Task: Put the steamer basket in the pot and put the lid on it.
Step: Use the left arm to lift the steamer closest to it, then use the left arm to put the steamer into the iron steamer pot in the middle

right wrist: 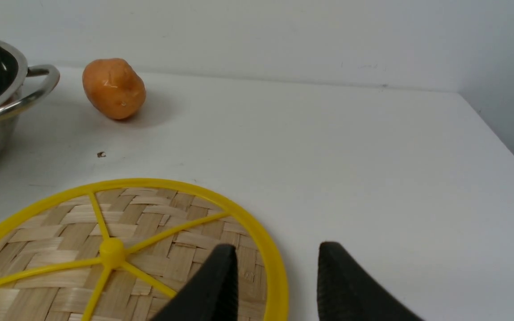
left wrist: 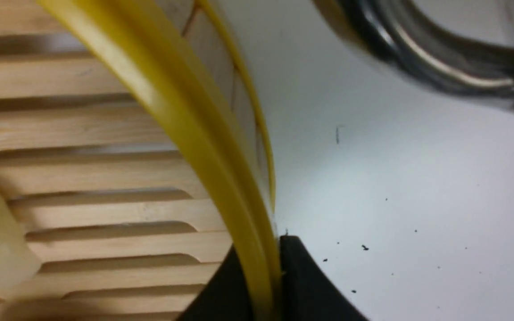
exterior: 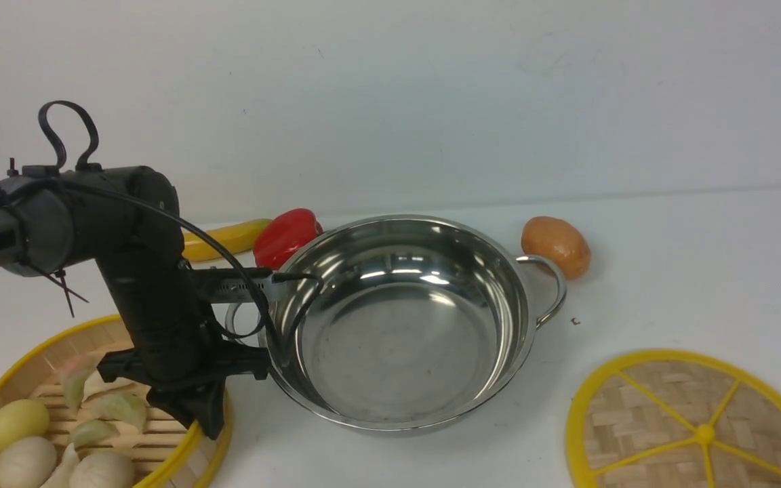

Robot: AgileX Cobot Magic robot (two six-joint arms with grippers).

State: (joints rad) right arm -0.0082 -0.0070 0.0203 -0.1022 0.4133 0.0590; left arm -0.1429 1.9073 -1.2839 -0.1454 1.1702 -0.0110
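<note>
The steamer basket (exterior: 45, 379) sits at the front left with pale buns and dumplings on its slatted floor (left wrist: 83, 209). My left gripper (exterior: 206, 413) is shut on the basket's yellow rim (left wrist: 194, 133), one finger inside and one outside the wall. The shiny steel pot (exterior: 404, 318) stands empty in the middle, just right of the basket; its handle (left wrist: 440, 67) shows in the left wrist view. The lid (exterior: 695, 427) lies flat at the front right. My right gripper (right wrist: 277, 267) is held part open and nearly level, short of the lid, holding nothing; the lid's knob (right wrist: 112, 252) lies to one side.
A red pepper (exterior: 285, 234) and a yellow vegetable (exterior: 228, 238) lie behind the pot on the left. An orange-brown potato (exterior: 556, 245) rests behind the pot's right handle (exterior: 550, 291). The table's right edge (right wrist: 502, 142) meets the wall.
</note>
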